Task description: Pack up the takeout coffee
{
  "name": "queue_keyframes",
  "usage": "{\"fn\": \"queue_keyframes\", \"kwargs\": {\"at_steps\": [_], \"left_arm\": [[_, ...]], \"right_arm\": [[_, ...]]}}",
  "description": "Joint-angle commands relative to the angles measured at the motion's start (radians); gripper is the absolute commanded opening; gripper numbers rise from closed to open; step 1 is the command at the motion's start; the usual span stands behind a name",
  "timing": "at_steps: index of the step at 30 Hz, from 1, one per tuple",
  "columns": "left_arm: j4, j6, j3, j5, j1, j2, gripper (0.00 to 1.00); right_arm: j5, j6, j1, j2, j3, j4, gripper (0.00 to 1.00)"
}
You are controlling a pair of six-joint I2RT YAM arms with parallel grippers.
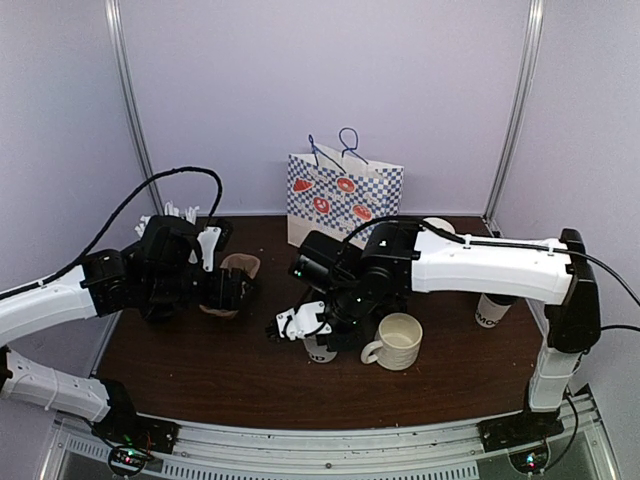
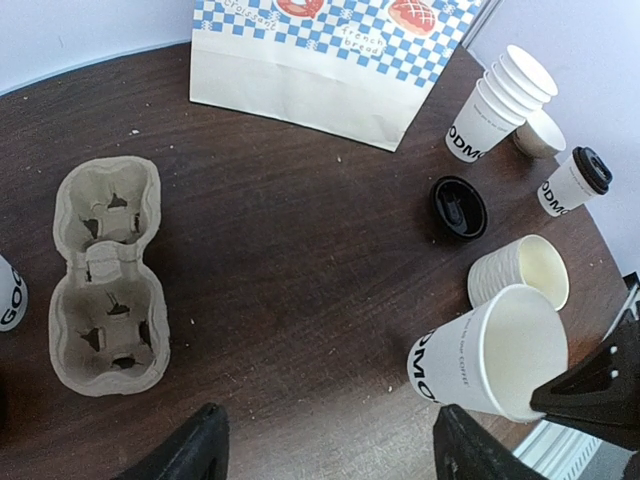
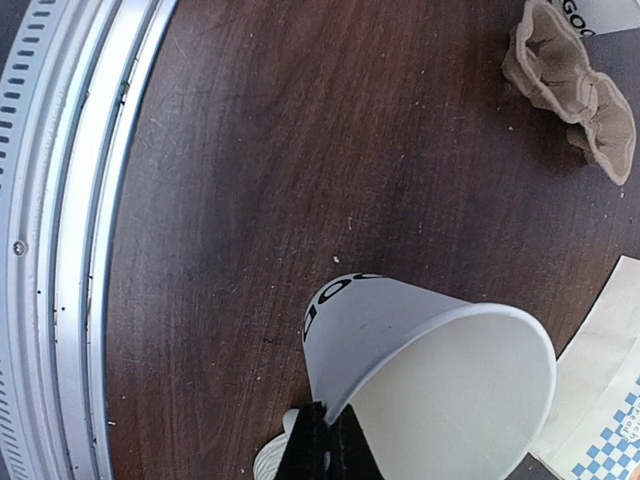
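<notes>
The right gripper point(image 3: 325, 432) is closed on the rim of a lidless paper cup point(image 3: 430, 370). One black finger presses the thin white wall at the bottom centre of the right wrist view. The cup is smooth and conical, printed in black near its base, and tilted with its mouth toward the lower right. The left gripper point(image 2: 335, 452) is spread wide and holds nothing; its dark fingertips point(image 2: 190, 450) sit at the bottom edge of the left wrist view, over bare wood just right of the cup carrier point(image 2: 108, 275). The carrier is rough grey-brown moulded pulp with two wells, both showing their bottoms. Of the takeout coffee, a lidded cup point(image 2: 572, 182) stands upright at the right edge of that view, near a stack of lidless cups point(image 2: 500, 95). Another printed cup point(image 2: 5, 290) shows at the left edge beside the carrier, its top cut off. A round loose black lid point(image 2: 458, 207) lies flat below the stack. In the top view the left arm enters from the left edge with its wrist bent down over the carrier. The right arm's white forearm reaches from the right to the centre, its wrist folded down beside a white mug point(image 1: 400, 357). A checked paper bag point(image 1: 345, 200) stands at the upper centre. Dark wood table point(image 3: 250, 150) stretches between carrier and lid, and a slotted metal rail point(image 3: 60, 200) borders it at the left of the right wrist view.
</notes>
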State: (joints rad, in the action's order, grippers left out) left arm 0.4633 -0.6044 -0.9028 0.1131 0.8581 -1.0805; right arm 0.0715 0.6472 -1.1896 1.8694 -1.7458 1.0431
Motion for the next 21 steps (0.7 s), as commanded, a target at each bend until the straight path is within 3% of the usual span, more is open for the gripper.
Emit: {"fn": "queue_keyframes", "kwargs": {"at_steps": [1, 21], "left_arm": [[-0.056, -0.002, -0.013, 0.005, -0.005, 0.005, 0.74], [-0.072, 0.012, -0.005, -0.024, -0.005, -0.025, 0.74]], "right_arm": [[-0.029, -0.02, 0.004, -0.001, 0.059, -0.14, 0.0], [0.05, -0.083, 0.002, 0.043, 0.127, -0.162, 0.0]]}}
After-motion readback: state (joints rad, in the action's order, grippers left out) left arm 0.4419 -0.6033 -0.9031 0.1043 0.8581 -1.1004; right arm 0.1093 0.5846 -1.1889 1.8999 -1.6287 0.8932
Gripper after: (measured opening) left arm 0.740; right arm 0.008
